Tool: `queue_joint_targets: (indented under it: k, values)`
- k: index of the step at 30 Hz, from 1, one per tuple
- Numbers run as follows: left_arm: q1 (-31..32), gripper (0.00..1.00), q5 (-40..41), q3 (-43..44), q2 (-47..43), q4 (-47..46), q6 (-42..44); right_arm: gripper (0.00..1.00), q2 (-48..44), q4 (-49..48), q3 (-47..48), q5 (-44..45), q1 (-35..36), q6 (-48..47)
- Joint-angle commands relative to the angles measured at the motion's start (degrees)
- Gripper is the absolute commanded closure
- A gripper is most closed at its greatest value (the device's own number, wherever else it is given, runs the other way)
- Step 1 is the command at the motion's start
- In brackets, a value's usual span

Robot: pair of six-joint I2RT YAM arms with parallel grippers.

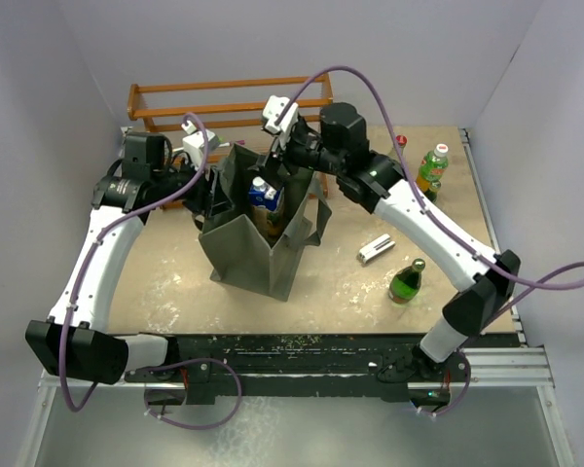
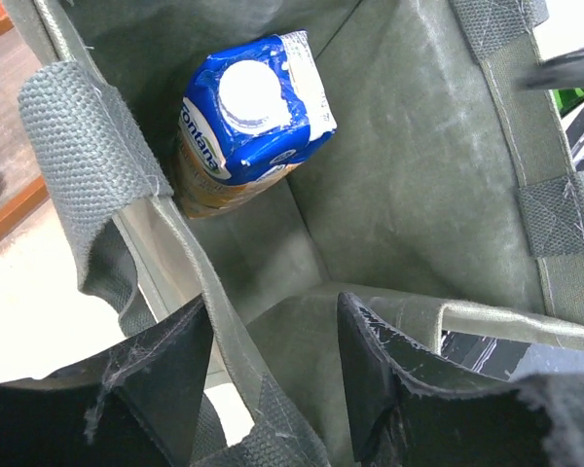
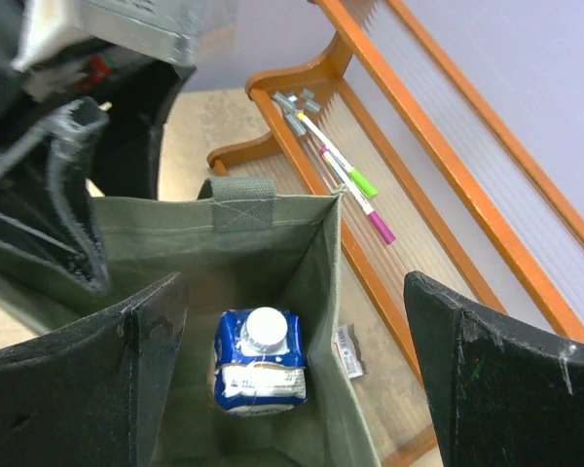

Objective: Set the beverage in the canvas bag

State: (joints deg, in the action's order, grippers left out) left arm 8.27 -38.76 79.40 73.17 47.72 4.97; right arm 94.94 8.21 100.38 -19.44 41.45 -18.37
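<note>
Top external view showed the left gripper (image 1: 212, 191) at the left rim of the canvas bag (image 1: 245, 261). The bag stood open-mouthed on the table (image 1: 175, 282), in front of a wooden rack (image 1: 229, 101). Inside the bag stood the beverage (image 1: 264, 195), a blue carton with a white cap, upright and close to the far wall. The right gripper (image 1: 280, 163) hung over the bag's far right rim. Right of the bag lay a small white object (image 1: 375, 249). A dark green bottle (image 1: 406, 282) stood near it, toward the front edge. A second green bottle with a white cap (image 1: 431, 167) stood well apart from them, near the far right corner.

Left wrist view showed the left gripper's jaws apart, with the bag's near rim and a strap running through the gap and no squeeze on the fabric. Beyond them the carton stood in a corner of the bag's floor, touching the wall.

Right wrist view showed the right gripper's jaws spread wide above the bag's mouth, with nothing held between them. The carton sat below on the floor of the bag, cap up. To the right, a green-tipped marker (image 3: 355, 180) and a pink-tipped marker (image 3: 380, 226) lay on the rack's slats.
</note>
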Motion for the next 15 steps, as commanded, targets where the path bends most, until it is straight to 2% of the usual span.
queue_joint_targets:
  k: [1, 8, 15]
  values:
    - [-0.01, 0.42, -0.37, 3.88, 0.68, -0.61, -1.02, 0.07, -6.37, 2.14, 0.28, 0.46, -0.14, 1.72]
    - [-0.02, 0.28, 0.42, 6.68, 0.45, -0.2, 0.86, 0.07, -17.16, 0.97, -7.2, 10.21, -0.98, -0.99]
    - [-0.01, 0.12, 1.58, 4.59, -2.15, -4.07, 1.82, 0.07, -25.48, -1.07, -14.94, 16.5, -11.97, 2.95]
